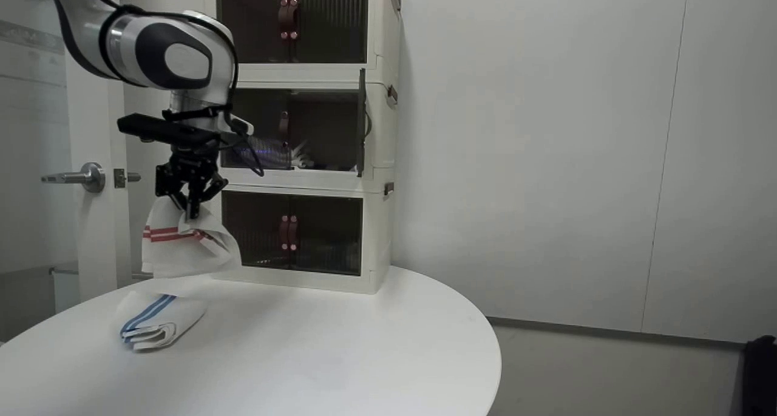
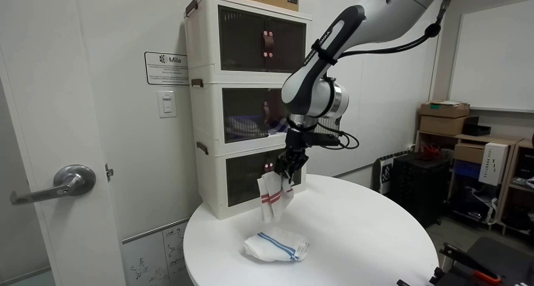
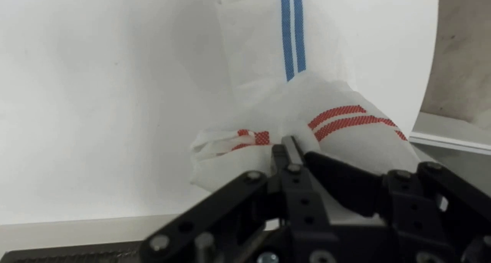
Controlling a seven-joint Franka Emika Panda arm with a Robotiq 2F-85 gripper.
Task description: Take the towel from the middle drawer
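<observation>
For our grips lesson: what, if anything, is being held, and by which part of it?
The red-striped towel, pinched in the hand by its bunched upper part; the rest hangs below.

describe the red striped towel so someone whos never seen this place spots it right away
Look for the white three-tier cabinet on the round white table. In front of its bottom tier, a black robot hand grips a white towel that hangs in the air. It is red-striped and held up, unlike the folded, blue-striped cloth lying on the table below.
</observation>
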